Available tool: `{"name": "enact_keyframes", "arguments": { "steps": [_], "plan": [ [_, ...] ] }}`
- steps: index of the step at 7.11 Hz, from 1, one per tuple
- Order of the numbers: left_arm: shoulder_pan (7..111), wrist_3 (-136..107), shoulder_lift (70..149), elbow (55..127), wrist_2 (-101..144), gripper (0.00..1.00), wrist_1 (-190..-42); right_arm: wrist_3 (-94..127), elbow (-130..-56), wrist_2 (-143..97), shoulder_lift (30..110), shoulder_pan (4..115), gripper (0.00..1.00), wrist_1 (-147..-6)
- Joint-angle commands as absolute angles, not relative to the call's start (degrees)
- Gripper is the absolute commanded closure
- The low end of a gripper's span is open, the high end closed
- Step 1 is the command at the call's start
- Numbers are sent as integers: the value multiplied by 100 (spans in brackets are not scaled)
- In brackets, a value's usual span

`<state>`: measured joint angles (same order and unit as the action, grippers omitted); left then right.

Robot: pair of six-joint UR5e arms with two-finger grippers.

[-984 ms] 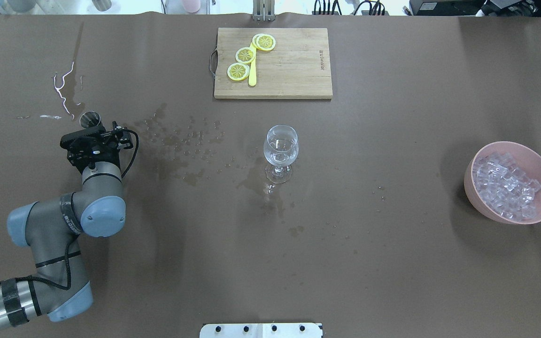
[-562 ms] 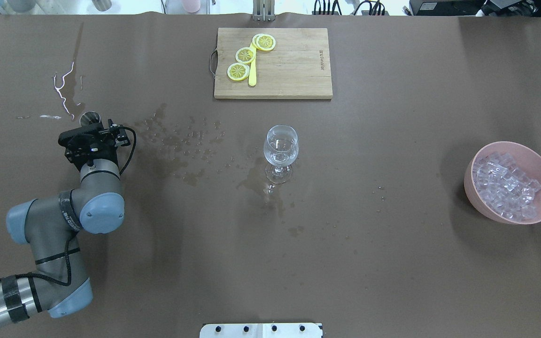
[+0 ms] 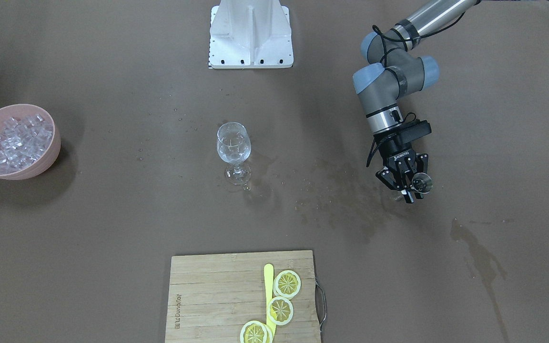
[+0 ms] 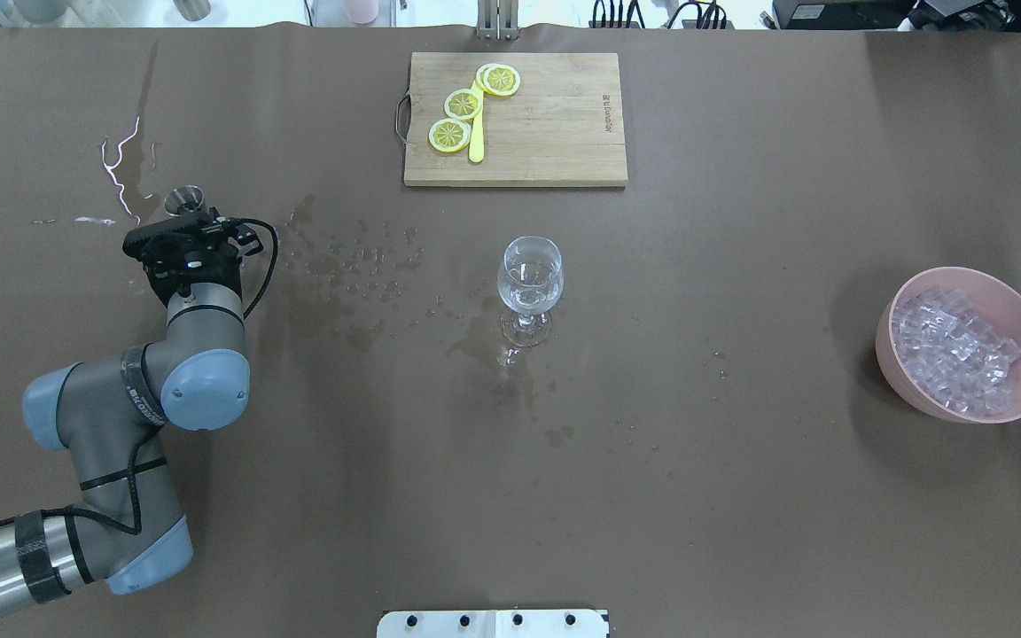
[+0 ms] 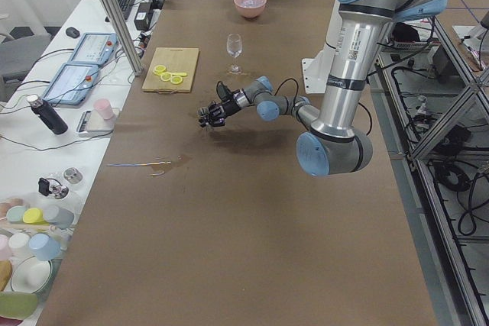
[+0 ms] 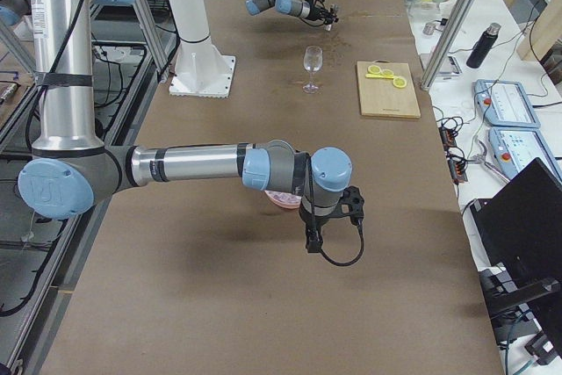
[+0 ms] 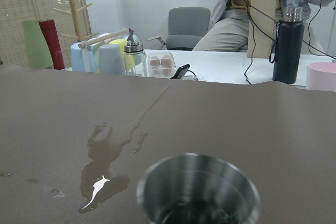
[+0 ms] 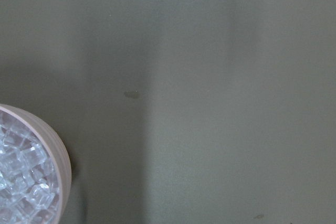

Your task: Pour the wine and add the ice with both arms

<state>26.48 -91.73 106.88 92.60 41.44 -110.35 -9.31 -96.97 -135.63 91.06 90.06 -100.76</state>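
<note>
Wine glass point(image 4: 529, 275) looked poured; left gripper point(image 3: 409, 189) clutched the metal cup point(image 3: 422, 182). Ice point(image 4: 954, 350) remained to add from the bowl point(image 4: 896, 377). The right gripper was empty; couldn't tell whether it was open.

I see the wine glass point(image 4: 529, 288) mid-counter point(image 4: 741, 496), cutting board point(image 4: 555, 133) with lemon slices point(image 4: 463, 104) at far edge, bowl point(image 4: 899, 377) of ice point(image 4: 954, 350) by right edge, cup point(image 3: 422, 182) in left tool point(image 3: 411, 189) near left edge.

- "ROBOTIQ", in white letters, runs across the black body of the left gripper point(image 3: 405, 187), just behind the fingers clasping a small steel cup point(image 3: 422, 182).
- A dark printed maker's mark sits on the wooden cutting board point(image 3: 217, 286), well apart from that gripper; it is too small to read.
</note>
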Motion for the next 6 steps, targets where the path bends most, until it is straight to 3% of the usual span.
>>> {"name": "enact_keyframes", "arguments": {
  "steps": [1,4,6],
  "plan": [
    [2724,-8939,10644,9919,4140,100,-10978,-897,-9668,-13570,9097,8965,0,-10072],
    [2734,-7396,10722,11165,4357,100,-11012,-879,-9668,-13710,9079,8939,0,-10081],
    [2690,-6919,11107,11303,5175,100,-10960,-870,-9677,-13737,9062,8921,0,-10081]
  ]
}}
